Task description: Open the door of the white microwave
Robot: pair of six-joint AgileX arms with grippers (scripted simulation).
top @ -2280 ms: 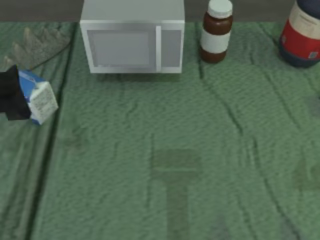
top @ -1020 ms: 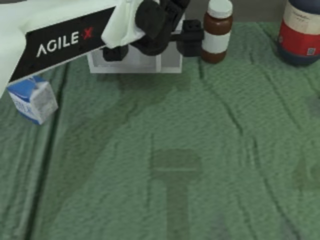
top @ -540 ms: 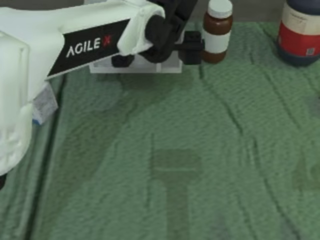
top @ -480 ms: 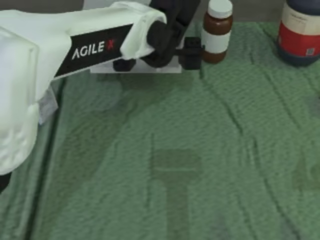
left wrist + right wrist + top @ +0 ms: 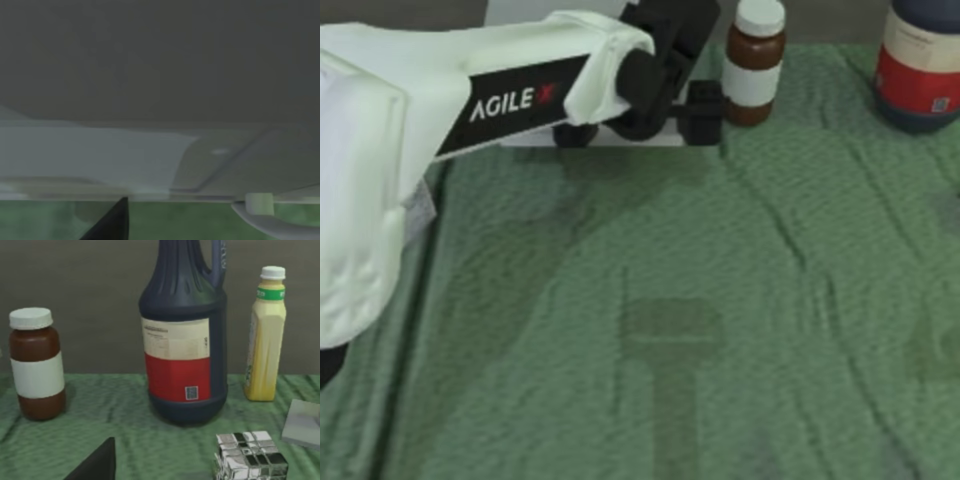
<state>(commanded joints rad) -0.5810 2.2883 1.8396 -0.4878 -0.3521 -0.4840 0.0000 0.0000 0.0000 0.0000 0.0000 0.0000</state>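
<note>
The white microwave (image 5: 520, 12) stands at the back left of the table, mostly covered by my left arm. Only its top and lower front edge (image 5: 620, 140) show in the top view, and the door is hidden there. My left gripper (image 5: 638, 118) is open right at the front of the microwave. The left wrist view is filled by the pale front (image 5: 90, 150) of the microwave. A curved grey handle bar (image 5: 272, 222) on a white stub sits close beside one dark fingertip (image 5: 117, 225). My right gripper (image 5: 142, 472) is parked off the right side, open.
A brown jar with a white lid (image 5: 754, 62) stands just right of the microwave. A dark jug with a red label (image 5: 920, 60) is at the back right. Near the right gripper are a yellow bottle (image 5: 265, 335), a mirrored cube (image 5: 250, 455) and a flat grey slab (image 5: 302, 422).
My left arm swung in from the left edge, over the carton, to the microwave's front. Over the last half second it edged slightly farther in. The microwave has not moved.
</note>
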